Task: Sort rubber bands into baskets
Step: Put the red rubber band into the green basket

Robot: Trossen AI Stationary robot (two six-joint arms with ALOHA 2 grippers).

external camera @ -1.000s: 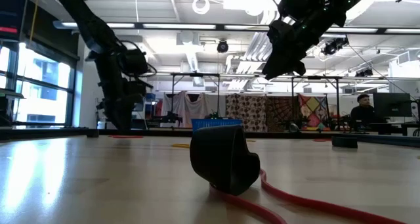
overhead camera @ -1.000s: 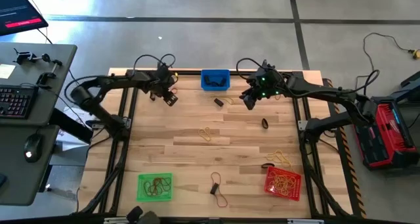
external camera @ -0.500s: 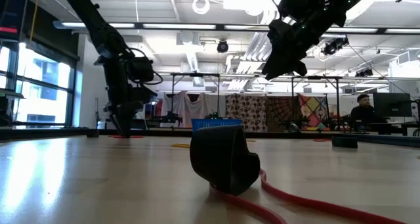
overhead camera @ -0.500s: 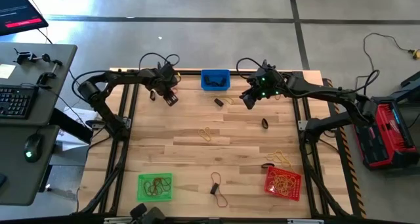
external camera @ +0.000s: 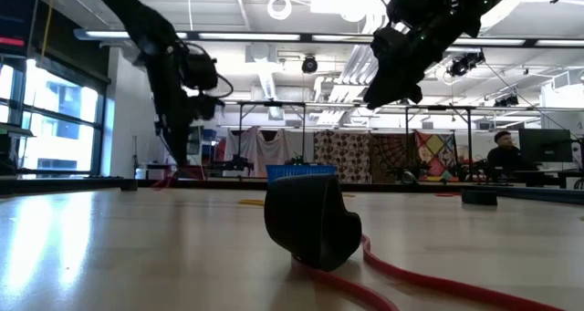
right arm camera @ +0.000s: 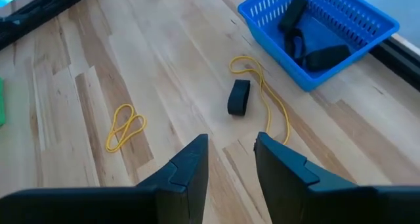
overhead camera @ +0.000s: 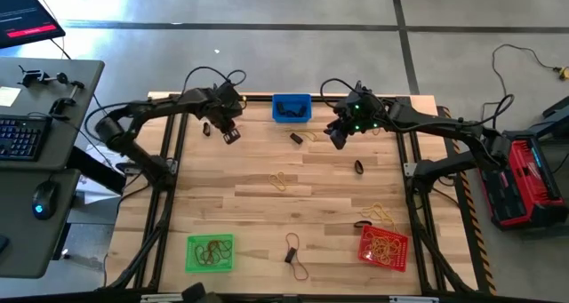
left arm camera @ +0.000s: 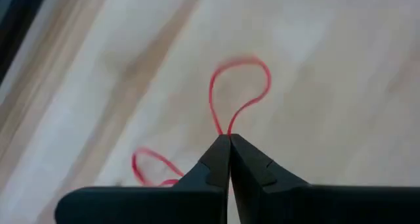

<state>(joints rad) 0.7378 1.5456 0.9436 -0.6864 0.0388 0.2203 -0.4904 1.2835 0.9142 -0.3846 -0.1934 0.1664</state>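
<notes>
Left gripper [overhead camera: 230,136] hung over the far left corner of the tabletop, fingers [left arm camera: 216,163] pinched tight on a red rubber band [left arm camera: 239,92], its loop dangling above the wood. Right gripper [overhead camera: 338,138] hovered near the far edge, just right of the blue basket [overhead camera: 291,108], fingers [right arm camera: 190,165] spread apart and holding nothing. Below it lay a black band [right arm camera: 239,96] and a yellow band [right arm camera: 125,126]. Green basket [overhead camera: 210,253] and red basket [overhead camera: 383,246] sat along the near edge.

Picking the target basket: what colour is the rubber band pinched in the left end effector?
Red; the rubber band shows best in the left wrist view, pinched by the left end effector.
</notes>
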